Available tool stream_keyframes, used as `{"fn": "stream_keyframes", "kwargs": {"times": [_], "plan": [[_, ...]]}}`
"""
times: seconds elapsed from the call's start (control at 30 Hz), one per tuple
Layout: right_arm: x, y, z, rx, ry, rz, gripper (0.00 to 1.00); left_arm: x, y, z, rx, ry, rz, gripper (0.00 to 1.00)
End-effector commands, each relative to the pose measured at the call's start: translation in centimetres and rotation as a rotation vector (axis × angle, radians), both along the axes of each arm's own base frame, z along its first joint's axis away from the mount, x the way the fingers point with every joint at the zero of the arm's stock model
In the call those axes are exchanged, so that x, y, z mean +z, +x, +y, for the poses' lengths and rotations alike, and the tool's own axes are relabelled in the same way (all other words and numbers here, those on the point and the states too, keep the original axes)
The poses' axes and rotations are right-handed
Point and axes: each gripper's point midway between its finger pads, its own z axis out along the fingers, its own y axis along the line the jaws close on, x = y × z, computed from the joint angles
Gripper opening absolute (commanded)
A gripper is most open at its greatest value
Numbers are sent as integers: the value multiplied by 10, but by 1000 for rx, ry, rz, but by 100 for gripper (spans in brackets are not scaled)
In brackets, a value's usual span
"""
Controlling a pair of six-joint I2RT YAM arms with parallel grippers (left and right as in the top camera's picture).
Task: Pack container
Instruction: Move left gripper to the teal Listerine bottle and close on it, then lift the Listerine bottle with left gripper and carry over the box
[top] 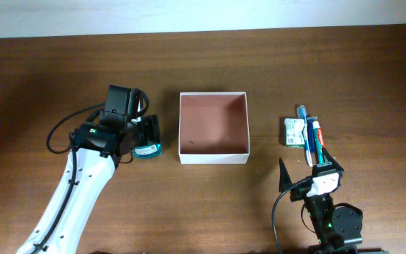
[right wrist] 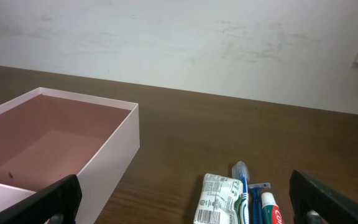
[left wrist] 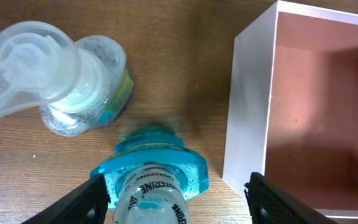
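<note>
White-walled square box with reddish-brown inside (top: 213, 123): middle of desk (top: 330, 70) | left jaws: spread around teal plastic bottle (left wrist: 151, 186), just left of box | right jaws: spread wide, near front-right corner

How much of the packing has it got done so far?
Nothing is packed yet: the container is empty. In hand: the left pincer is open astride the teal bottle, not gripping. Remaining: that bottle, the pump bottle, and the toothbrush, toothpaste and packet by the open right pincer.
</note>
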Motion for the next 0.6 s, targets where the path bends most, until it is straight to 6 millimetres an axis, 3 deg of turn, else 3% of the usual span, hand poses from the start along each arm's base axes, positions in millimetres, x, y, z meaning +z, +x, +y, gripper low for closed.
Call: {"fn": "stream_keyframes", "kwargs": {"times": [0.0, 0.2, 0.57], "plan": [[-2, 0, -2, -7, 4, 3, 98, 5, 6, 6, 20, 35, -23, 71], [-2, 0, -2, -7, 4, 3, 98, 5, 6, 7, 23, 40, -23, 53], [-2, 0, -2, -7, 4, 3, 98, -1, 9, 15, 46, 87, -15, 53]]}}
